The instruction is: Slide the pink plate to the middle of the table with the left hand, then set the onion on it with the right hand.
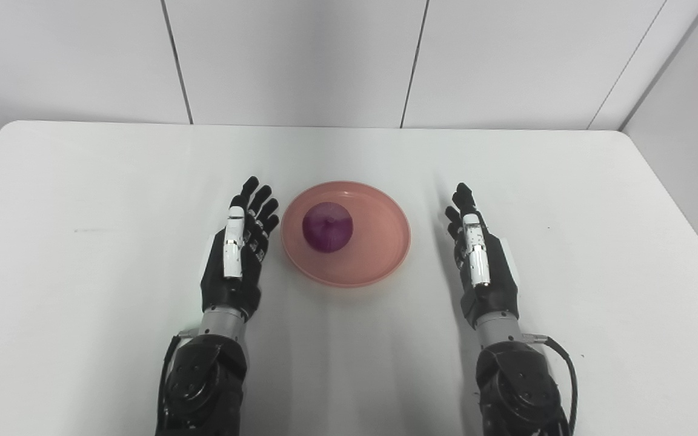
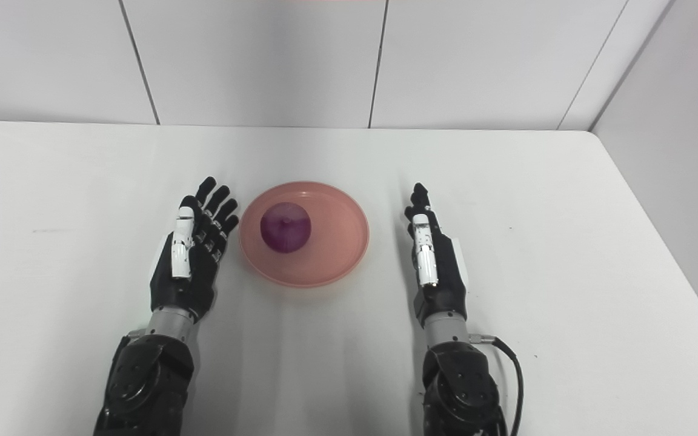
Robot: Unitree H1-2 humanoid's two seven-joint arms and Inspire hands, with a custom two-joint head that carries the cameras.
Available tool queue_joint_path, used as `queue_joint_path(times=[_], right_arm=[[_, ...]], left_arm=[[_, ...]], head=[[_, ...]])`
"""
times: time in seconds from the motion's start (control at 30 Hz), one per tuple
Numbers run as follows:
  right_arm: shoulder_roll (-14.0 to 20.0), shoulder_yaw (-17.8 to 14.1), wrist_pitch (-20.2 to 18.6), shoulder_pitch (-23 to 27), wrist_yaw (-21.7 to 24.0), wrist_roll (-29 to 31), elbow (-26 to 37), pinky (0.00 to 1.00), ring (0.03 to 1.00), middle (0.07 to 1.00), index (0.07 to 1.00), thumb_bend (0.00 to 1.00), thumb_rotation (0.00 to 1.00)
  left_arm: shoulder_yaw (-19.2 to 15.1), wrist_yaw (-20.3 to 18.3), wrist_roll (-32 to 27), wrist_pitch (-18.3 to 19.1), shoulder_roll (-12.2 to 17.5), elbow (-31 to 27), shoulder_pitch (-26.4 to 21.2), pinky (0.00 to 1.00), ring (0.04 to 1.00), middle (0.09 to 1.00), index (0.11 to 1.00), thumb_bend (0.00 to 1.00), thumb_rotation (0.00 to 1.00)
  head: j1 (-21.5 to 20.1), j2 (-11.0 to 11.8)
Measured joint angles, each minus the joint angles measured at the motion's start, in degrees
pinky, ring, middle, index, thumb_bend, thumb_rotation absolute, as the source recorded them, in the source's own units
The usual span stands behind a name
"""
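Both hands lay flat-ish on the table, empty, fingers spread and pointing away toward the wall; the left hand [image 1: 240, 254] sat just beside the plate's left rim, close but, as far as I could see, not touching it; the right hand [image 1: 479, 257] stood edge-up and clearly farther off, a strip of bare table [image 1: 82, 181] between it and the rim; so the left was the nearer of the two. From either hand the plate [image 1: 379, 242] lay inward, between them, roughly mid-table; being round, it had no long axis to speak of; the onion [image 1: 327, 226] sat on it, a little left of the plate's centre and toward the far side, so it lay up and to the right of the left hand, up and to the left of the right.

The plate looked shallow, pink, smooth, with a low raised rim; the onion was a deep purple, rounded, its tip turned up toward me, skin intact as far as I could tell. I judged the task done, with nothing left to reach for; any next move would only be drawing the arms back.
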State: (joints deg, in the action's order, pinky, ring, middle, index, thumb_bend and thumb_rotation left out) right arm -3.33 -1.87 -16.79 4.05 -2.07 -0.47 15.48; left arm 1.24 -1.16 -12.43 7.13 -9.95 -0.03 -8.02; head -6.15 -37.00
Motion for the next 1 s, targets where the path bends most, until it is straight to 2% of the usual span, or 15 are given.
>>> queue_joint_path(times=[1.0], right_arm=[[-0.24, 0.37, 0.05, -1.21, -0.08, 0.1, -0.16, 1.0, 0.991, 0.996, 1.0, 0.2, 1.0]], left_arm=[[-0.22, -0.08, -0.01, 0.68, 0.0, -0.68, 0.34, 0.96, 0.942, 0.946, 0.924, 0.43, 1.0]], head=[[-0.09, -0.62]])
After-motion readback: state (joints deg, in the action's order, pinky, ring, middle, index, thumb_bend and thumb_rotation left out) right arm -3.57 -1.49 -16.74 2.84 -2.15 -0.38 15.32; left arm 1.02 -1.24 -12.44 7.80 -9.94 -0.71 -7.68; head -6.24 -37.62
